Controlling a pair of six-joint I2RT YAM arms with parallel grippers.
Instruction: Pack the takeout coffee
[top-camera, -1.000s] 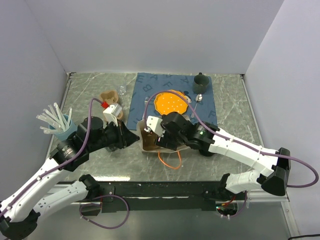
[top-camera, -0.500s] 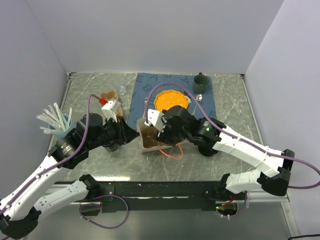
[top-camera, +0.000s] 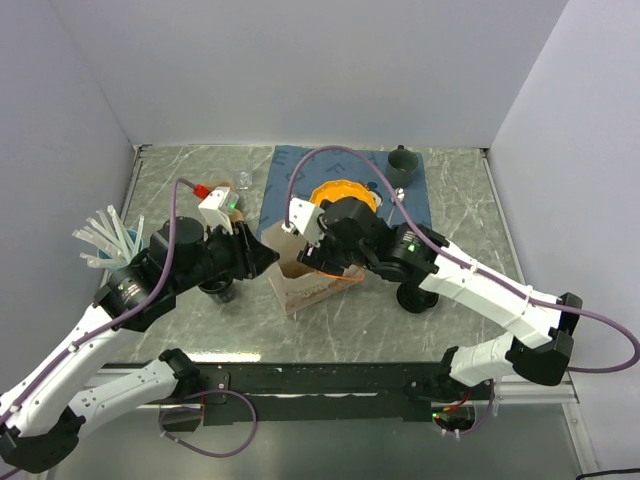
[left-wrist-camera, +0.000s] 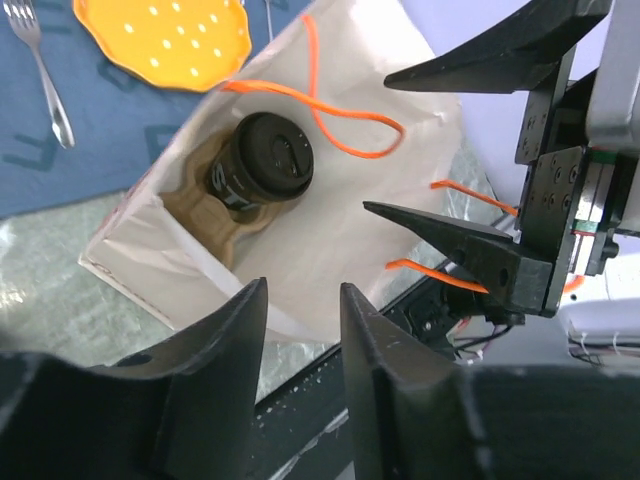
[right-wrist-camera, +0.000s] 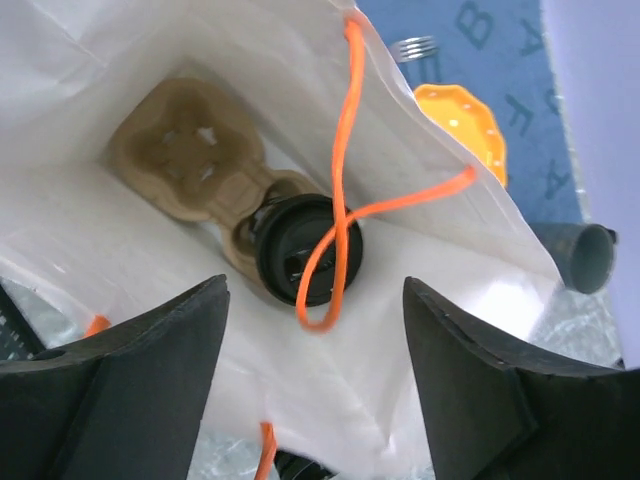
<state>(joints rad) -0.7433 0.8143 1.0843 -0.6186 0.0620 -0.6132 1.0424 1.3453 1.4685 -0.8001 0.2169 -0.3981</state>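
Observation:
The takeout coffee, a black cup with a black ribbed lid (left-wrist-camera: 265, 165), stands in a brown cardboard carrier (left-wrist-camera: 200, 205) inside an open white paper bag (top-camera: 310, 285). The right wrist view looks down on the lidded cup (right-wrist-camera: 305, 250), the carrier (right-wrist-camera: 185, 150) and an orange bag handle (right-wrist-camera: 345, 150) looped over the lid. My right gripper (top-camera: 305, 258) hangs wide open over the bag's mouth (right-wrist-camera: 315, 300). My left gripper (top-camera: 268, 258) is at the bag's left side, its jaws a little apart with nothing between them (left-wrist-camera: 303, 300).
An orange plate (top-camera: 342, 192) and a dark green mug (top-camera: 402, 165) sit on a blue mat (top-camera: 290, 185) behind the bag. A fork (left-wrist-camera: 45, 80) lies on the mat. A light blue cup of clear straws (top-camera: 120, 245) stands at the left.
Both arms have moved farther from the near edge. The bag, slumped before, now stands upright with its mouth open, and my right gripper sits higher over it.

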